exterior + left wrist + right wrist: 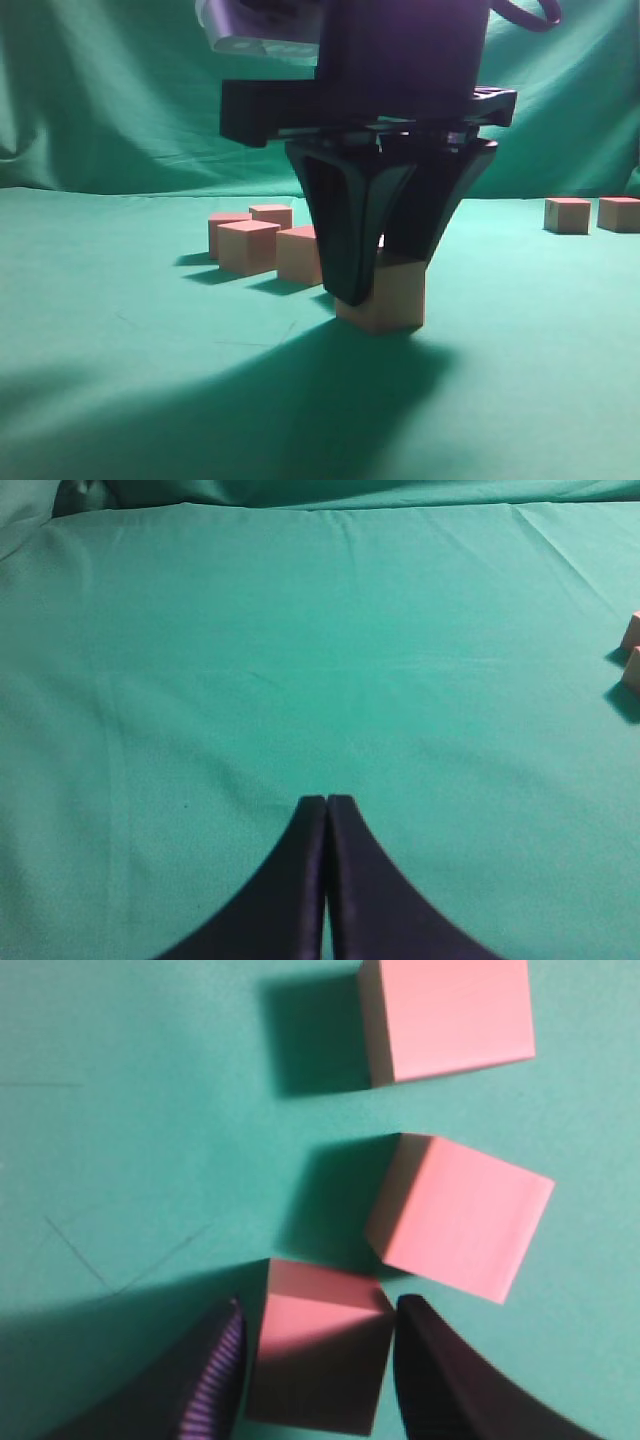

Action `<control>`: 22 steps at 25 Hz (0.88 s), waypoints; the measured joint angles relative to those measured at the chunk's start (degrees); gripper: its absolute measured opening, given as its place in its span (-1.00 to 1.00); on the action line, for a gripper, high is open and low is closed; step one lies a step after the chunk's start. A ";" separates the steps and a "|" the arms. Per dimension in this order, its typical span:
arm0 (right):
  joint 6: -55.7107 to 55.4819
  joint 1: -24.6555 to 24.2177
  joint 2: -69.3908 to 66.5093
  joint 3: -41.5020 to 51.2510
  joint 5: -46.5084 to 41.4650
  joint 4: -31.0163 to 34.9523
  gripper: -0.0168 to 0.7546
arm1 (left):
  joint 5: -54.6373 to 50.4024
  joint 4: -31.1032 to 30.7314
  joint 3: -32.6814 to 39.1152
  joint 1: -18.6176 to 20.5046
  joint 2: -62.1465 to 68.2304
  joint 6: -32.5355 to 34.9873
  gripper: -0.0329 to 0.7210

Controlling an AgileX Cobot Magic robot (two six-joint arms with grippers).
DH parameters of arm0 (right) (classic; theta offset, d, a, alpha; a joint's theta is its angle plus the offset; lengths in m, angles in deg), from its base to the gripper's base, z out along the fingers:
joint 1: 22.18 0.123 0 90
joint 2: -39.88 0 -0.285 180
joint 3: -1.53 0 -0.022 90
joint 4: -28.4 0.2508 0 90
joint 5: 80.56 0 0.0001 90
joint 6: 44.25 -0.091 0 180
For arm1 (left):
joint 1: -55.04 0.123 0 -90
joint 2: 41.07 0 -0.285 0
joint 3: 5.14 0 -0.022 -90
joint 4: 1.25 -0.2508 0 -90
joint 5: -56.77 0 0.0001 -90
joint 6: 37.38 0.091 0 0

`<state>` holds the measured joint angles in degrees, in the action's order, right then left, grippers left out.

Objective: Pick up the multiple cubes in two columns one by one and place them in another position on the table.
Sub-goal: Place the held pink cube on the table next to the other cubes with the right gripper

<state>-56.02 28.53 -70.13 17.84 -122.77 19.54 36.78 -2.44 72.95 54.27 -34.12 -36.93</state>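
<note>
Right gripper (315,1360) straddling cube (320,1355) on table (120,330), jaws beside its sides, contact unclear: can't tell grip. Left gripper (327,805) clenched, holding nothing.

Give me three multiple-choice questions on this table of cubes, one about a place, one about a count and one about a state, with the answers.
1. Where is the cube between the right gripper's fingers?
A. Stacked on another cube
B. Resting on the table
C. Held high in the air

2. How many cubes stand apart at the far right of the exterior view?
A. Four
B. None
C. Two

3. What state is the left gripper in?
A. Shut and empty
B. Wide open
C. Shut on a cube

Answers:
1 B, the cube's base sits on the green cloth.
2 C, only a side-by-side pair shows there.
3 A, its fingers meet with nothing between them.
</note>
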 joint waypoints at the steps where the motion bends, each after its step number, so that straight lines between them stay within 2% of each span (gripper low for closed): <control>1: 0.00 0.00 0.00 0.00 0.00 0.00 -0.12 | 0.00 0.00 0.00 0.00 0.00 0.00 -0.91; 5: 0.00 0.00 0.00 0.00 -0.23 0.00 0.03 | 0.00 0.00 0.00 0.00 0.00 0.00 -0.91; 6: 0.00 0.00 0.00 0.00 -0.33 0.00 0.20 | 0.00 0.00 0.00 0.00 0.00 0.00 -0.91; 9: -0.04 0.00 0.00 0.00 -0.67 0.00 0.54 | 0.00 0.00 0.00 0.00 0.00 0.00 -0.91; 11: -0.13 0.00 0.00 0.00 -1.02 0.00 0.69 | 0.00 0.00 0.00 0.00 0.00 0.00 -0.91; 15: -0.43 0.00 1.51 0.00 -3.62 0.00 0.65 | 0.00 0.00 0.00 0.00 0.00 0.00 -0.91; 16: -0.57 0.00 2.67 0.00 -4.28 0.00 0.76 | 0.00 0.00 0.00 0.00 0.00 0.00 -0.91; 22: -4.44 0.00 12.06 0.00 -8.52 -4.17 0.72 | 0.00 0.00 0.00 0.00 0.00 0.00 -0.91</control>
<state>-60.46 28.53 -58.07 17.84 -131.30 15.37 36.78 -2.44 72.95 54.27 -34.12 -36.93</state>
